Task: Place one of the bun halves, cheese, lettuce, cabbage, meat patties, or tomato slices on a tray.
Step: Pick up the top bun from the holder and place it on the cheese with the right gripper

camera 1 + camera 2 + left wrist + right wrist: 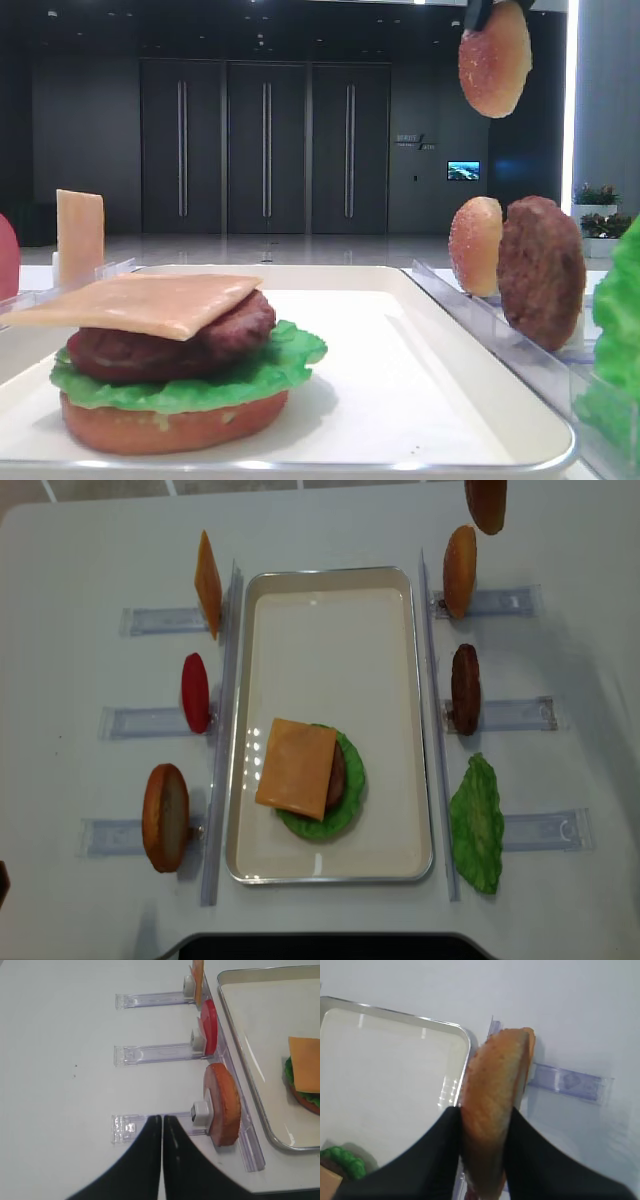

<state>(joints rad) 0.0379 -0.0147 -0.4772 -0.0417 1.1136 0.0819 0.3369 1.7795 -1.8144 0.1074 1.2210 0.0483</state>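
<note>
My right gripper is shut on a golden-brown bun half, held on edge high above the right racks beside the white tray. From overhead this bun half hangs at the far right, past the tray. On the tray stands a stack: bun base, lettuce, meat patty, and cheese on top. My left gripper is shut and empty, over the table left of a racked bun half.
Clear racks flank the tray. The left ones hold a cheese slice, a tomato slice and a bun half. The right ones hold a bun half, a patty and a lettuce leaf.
</note>
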